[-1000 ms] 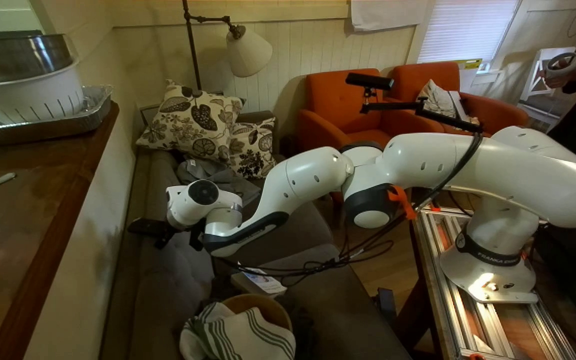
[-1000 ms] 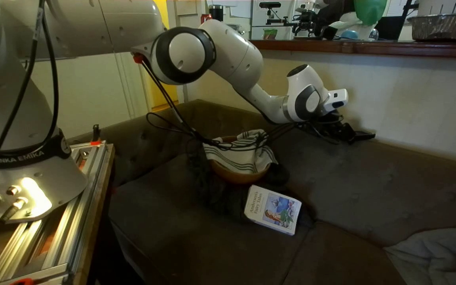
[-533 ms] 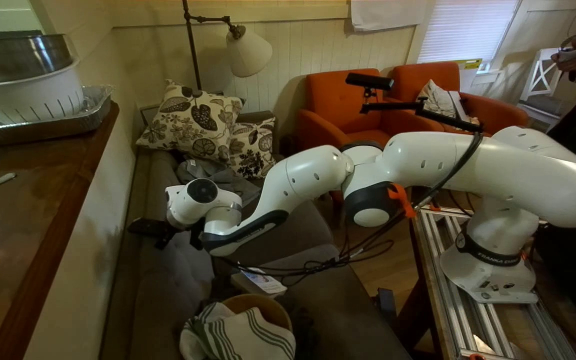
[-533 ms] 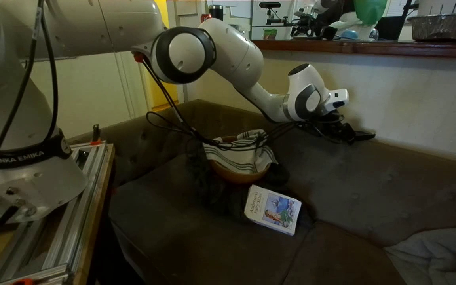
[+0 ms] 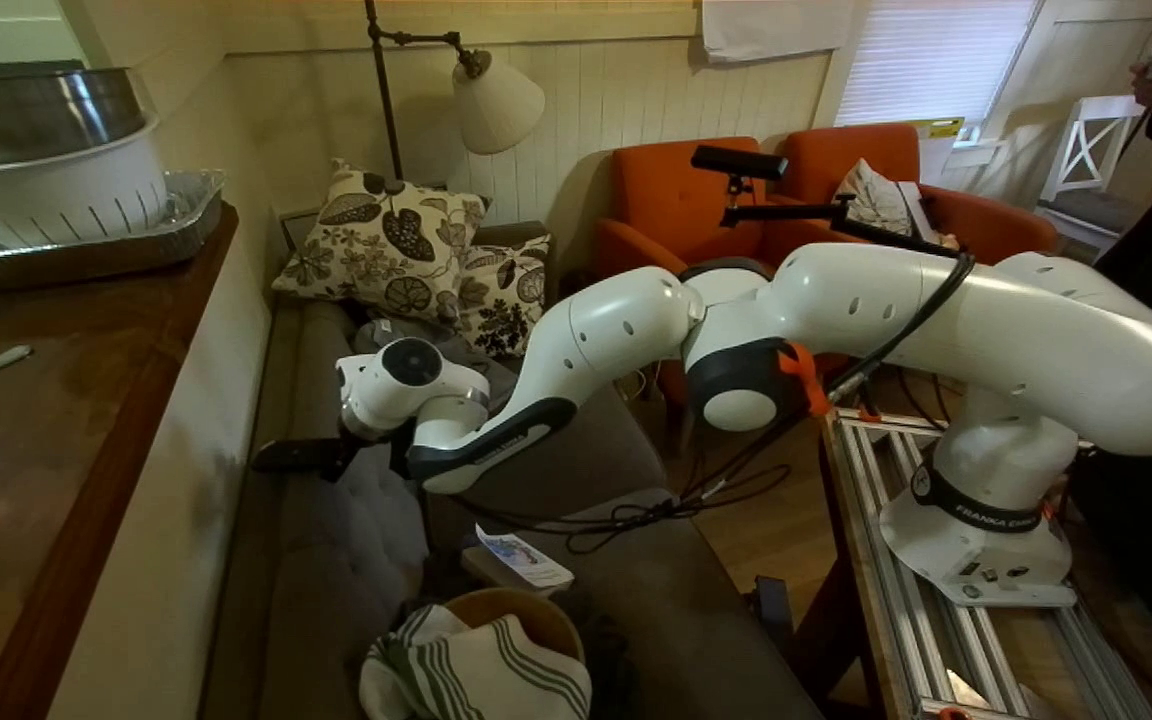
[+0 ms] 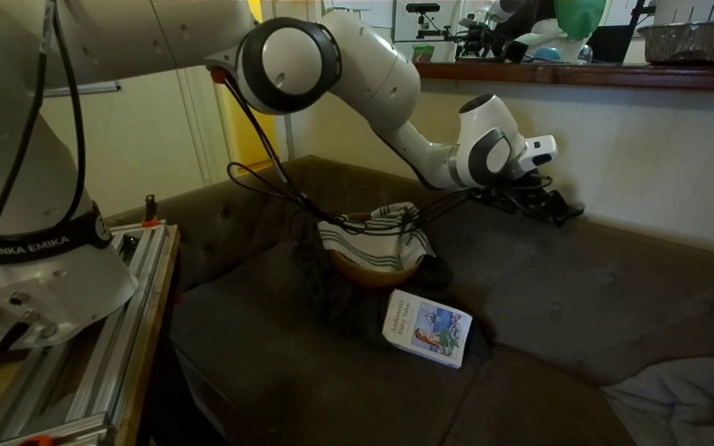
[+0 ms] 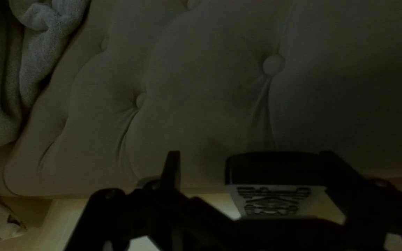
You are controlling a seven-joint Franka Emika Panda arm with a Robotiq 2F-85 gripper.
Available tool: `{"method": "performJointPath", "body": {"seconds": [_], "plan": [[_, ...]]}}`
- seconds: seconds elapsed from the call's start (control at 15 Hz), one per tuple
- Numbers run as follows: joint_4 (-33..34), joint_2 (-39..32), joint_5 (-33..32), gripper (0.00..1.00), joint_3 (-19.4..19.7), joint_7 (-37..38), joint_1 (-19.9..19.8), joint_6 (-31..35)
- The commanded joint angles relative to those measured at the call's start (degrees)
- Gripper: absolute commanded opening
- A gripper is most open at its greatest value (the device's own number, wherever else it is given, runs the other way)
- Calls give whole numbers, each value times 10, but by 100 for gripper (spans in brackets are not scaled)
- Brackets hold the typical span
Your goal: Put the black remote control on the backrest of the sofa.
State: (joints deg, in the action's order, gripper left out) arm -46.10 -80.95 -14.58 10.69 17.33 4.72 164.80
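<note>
The black remote control lies at the top of the sofa backrest, close to the wall. In the wrist view the remote shows end-on, its button side turned to the bottom of the picture. My gripper is open around it. A clear gap separates the remote from the left finger; its other side meets or overlaps the right finger in view. In both exterior views the gripper is dark and small at the backrest's top. Whether the remote rests fully on the backrest, I cannot tell.
A wall and wooden counter ledge run behind the backrest. On the seat are a book and a bowl with a striped towel. A grey blanket and patterned pillows lie farther along. Cables hang under the arm.
In the last half second the arm and wrist have risen slightly, and the gripper has shifted a little. The remote's far end stays in nearly the same place.
</note>
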Motion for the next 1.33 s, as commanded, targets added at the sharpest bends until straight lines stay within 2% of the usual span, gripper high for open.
{"method": "performJointPath", "body": {"seconds": [0.0, 0.2, 0.33, 0.67, 0.8, 1.0, 1.27], "plan": [[-105, 62, -12, 100, -11, -18, -5, 85], [-178, 102, -21, 100, -67, -69, -27, 161], [-225, 126, -29, 100, -88, -86, -39, 191], [-342, 195, -52, 100, -86, -87, -60, 279], [-390, 226, -92, 100, -106, -90, -88, 306], [-466, 270, -135, 100, -86, -73, -102, 363], [-572, 322, -123, 100, -27, -72, -86, 460]]}}
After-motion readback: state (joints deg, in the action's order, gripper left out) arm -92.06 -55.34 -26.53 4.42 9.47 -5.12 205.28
